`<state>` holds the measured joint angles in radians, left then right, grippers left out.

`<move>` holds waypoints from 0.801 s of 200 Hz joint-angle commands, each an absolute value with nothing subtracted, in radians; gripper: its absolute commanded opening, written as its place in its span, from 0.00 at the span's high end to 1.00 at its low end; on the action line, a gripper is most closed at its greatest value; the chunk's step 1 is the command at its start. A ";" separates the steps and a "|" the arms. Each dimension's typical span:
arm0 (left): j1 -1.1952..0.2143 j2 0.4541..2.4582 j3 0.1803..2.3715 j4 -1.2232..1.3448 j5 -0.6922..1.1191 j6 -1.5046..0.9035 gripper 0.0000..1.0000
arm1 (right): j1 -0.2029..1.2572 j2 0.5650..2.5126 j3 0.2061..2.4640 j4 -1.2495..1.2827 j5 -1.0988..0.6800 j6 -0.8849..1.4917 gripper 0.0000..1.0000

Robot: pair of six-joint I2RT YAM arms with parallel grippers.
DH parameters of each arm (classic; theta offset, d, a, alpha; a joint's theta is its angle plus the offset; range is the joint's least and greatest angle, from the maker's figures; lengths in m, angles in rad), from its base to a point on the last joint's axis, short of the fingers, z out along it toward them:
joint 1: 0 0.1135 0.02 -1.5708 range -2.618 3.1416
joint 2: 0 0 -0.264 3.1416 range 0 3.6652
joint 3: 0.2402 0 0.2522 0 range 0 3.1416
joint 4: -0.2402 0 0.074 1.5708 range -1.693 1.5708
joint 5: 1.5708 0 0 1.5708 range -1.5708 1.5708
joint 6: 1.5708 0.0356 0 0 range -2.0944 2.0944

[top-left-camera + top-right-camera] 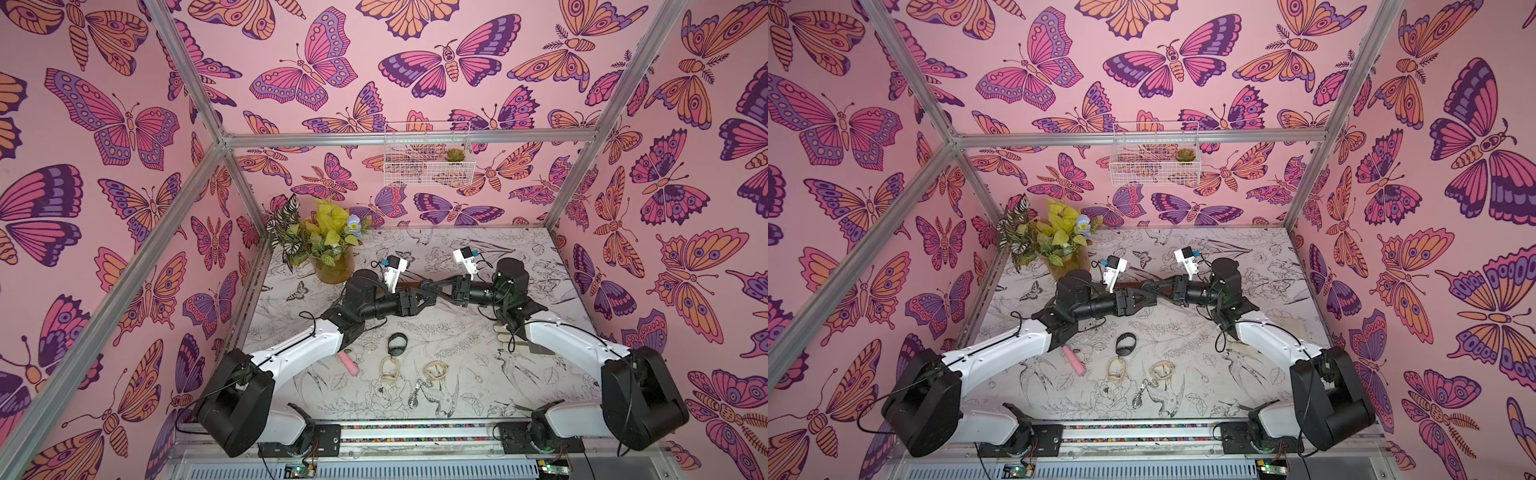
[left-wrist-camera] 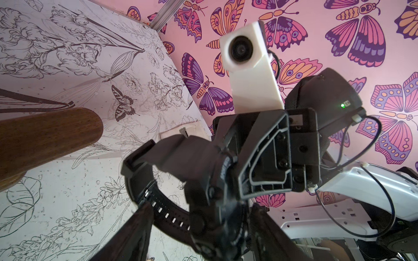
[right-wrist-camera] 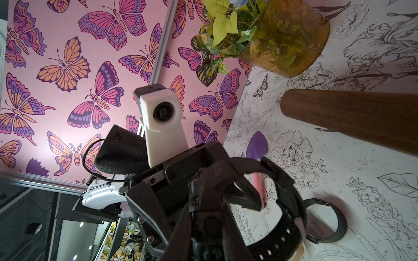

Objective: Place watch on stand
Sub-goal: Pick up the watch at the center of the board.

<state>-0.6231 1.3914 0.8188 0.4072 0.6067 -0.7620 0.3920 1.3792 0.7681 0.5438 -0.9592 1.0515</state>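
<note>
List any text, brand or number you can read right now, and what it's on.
No text here can be read.
Black watch, bezel: pale lettering, too blurred to read.
Black motor housing on the left arm: small faint marking, too blurred to read.

Watch (image 2: pixel 167 214) near stand (image 2: pixel 45 140) end; plant (image 1: pixel 332 249) behind-left.

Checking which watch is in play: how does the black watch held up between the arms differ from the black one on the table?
The held watch is in the air beside the end of the stand; the table watch lies untouched, away from it. The held watch has a chunky case; the table watch looks slimmer. Both are black with looped straps.
</note>
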 commanded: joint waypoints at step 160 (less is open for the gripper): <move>-0.609 1.297 0.787 0.505 0.564 -0.792 0.47 | 0.387 1.378 0.761 0.656 -1.003 1.117 1.00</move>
<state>-0.6189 1.3201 0.8059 0.4793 0.5819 -0.7937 0.3920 1.3819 0.7597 0.6178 -0.9806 1.1042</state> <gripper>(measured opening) 0.576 0.196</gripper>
